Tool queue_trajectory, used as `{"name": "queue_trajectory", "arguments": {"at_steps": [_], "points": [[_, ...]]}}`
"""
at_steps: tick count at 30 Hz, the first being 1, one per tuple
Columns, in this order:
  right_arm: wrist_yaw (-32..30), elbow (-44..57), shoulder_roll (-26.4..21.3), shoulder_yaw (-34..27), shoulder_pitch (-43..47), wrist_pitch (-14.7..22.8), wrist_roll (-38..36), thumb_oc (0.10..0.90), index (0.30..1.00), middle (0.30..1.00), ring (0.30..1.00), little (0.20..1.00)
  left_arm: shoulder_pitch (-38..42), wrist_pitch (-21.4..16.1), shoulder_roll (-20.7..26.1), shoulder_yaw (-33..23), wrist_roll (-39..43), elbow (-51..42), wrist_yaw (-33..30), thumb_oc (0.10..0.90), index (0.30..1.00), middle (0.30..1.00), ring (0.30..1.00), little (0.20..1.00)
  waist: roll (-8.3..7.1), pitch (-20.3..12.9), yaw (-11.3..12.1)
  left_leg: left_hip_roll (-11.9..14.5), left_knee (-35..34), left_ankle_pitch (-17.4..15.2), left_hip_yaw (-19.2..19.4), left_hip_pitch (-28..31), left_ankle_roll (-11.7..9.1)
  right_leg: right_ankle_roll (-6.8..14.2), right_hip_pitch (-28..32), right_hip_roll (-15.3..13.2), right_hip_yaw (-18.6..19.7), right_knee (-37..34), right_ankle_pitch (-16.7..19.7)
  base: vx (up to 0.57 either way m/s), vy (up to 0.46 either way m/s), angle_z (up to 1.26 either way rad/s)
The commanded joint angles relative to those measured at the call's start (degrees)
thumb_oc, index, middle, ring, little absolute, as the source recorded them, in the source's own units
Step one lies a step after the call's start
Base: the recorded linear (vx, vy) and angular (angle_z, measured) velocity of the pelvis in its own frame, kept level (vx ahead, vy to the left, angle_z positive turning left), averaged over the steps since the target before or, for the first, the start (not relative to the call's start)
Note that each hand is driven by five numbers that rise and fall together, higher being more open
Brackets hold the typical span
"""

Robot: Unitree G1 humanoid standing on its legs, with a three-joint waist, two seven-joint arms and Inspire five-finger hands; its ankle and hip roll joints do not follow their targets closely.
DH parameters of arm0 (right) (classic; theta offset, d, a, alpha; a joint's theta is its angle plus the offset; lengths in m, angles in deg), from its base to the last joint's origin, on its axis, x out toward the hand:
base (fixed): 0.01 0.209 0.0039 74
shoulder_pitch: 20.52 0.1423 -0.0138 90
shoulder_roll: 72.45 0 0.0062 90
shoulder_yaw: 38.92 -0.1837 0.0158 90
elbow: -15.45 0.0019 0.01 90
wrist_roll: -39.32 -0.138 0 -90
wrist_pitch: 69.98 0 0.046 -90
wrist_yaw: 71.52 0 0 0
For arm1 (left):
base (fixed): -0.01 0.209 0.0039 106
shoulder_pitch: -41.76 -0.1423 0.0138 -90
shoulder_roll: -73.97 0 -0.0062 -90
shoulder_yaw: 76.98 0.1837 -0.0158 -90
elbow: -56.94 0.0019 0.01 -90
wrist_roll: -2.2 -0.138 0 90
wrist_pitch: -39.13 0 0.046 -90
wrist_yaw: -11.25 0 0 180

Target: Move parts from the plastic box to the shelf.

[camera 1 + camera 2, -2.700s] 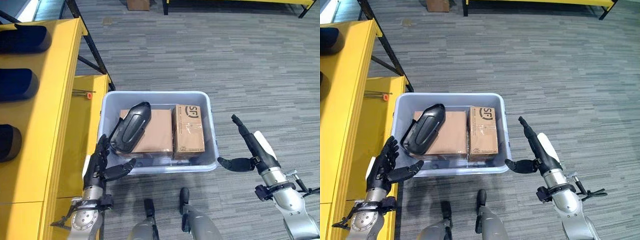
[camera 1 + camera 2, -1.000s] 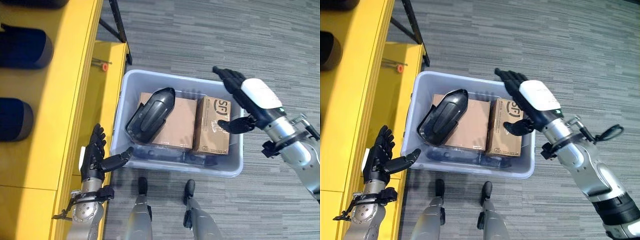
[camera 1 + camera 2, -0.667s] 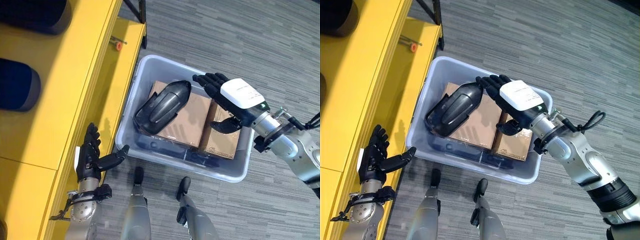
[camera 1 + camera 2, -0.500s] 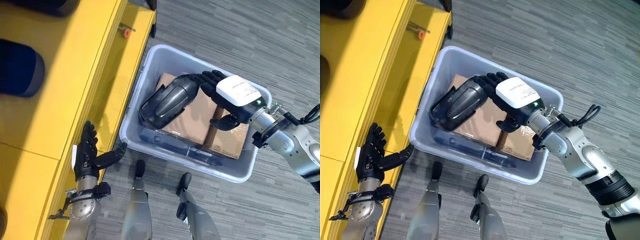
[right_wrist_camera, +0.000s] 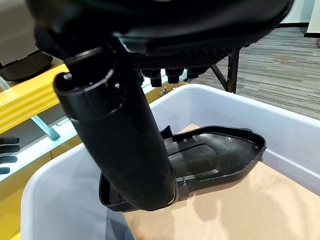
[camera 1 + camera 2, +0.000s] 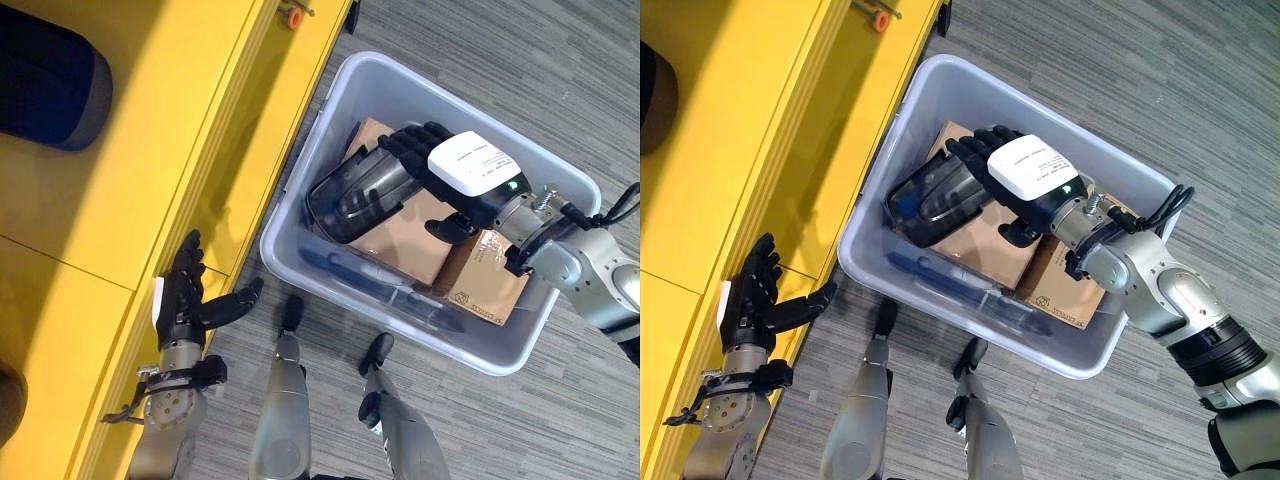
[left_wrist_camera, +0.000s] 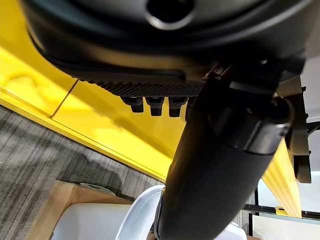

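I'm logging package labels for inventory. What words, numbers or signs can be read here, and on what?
Smaller cardboard box: dark print on its top face, too small and partly hidden by the arm to read.
White cover on the right hand: nothing legible.
Black part, plastic box, yellow shelf: no text visible.

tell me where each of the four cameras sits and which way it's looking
Left eye view: on the head, looking down at the plastic box, yellow shelf, right hand above the black part, left hand.
Right eye view: beside it, same scene.
Left wrist view: looks along the left hand at the shelf.
Right wrist view: looks along the right hand at the part on a cardboard box.
Shared: the box and part show in both eye views and the right wrist view.
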Motion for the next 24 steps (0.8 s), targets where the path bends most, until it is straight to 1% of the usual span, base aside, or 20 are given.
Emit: {"name": "queue_trajectory", "arguments": {"at_steps": [1, 11, 14, 24], "points": [[-4.8, -1.0, -2.1, 2.9, 9.3, 0.7, 1.9, 0.900, 1.000, 1.000, 1.000, 1.000, 0.2, -6.7, 4.6, -2.3, -0.1, -8.2, -3.2, 0.900, 1.000, 1.000, 1.000, 1.000, 0.06, -0.7, 0.1, 2.5, -2.3, 2.0, 4.4, 0.5, -0.9, 0.2, 3.4, -2.0, 1.2, 12.4, -16.6, 0.01, -0.038, 0.04], [-6.3, -2.2, 0.2, 3.7, 10.7, 0.3, 4.0, 0.900, 1.000, 1.000, 1.000, 1.000, 1.1, -6.9, 4.4, -1.4, -0.1, -8.1, -4.0, 0.900, 1.000, 1.000, 1.000, 1.000, 0.75, 0.4, 0.2, 2.2, -3.4, 2.5, 3.8, -0.5, -1.0, -0.1, 1.8, -1.7, 0.4, 13.5, -17.8, 0.01, -0.017, 0.02], [-6.7, -2.2, 1.5, 2.7, 9.4, 0.2, 4.4, 0.900, 1.000, 1.000, 1.000, 1.000, 1.1, -6.8, 4.2, -1.1, -0.5, -8.0, -4.4, 0.900, 1.000, 1.000, 1.000, 1.000, 0.93, 0.9, -0.1, 2.0, -3.1, 2.3, 3.4, -1.1, -0.8, -0.3, 1.3, -1.8, 0.1, 14.1, -18.1, 0.00, -0.006, 0.02], [-7.1, -3.5, 4.0, 3.7, 8.7, -0.1, 5.8, 0.900, 1.000, 1.000, 1.000, 1.000, 1.4, -7.0, 4.3, -0.7, -0.6, -7.7, -5.0, 0.900, 1.000, 1.000, 1.000, 1.000, 0.79, 0.9, -0.3, 1.6, -2.9, 2.1, 2.9, -3.1, -0.6, -0.5, -0.3, -1.7, -0.5, 14.3, -18.5, 0.00, -0.011, 0.04]]}}
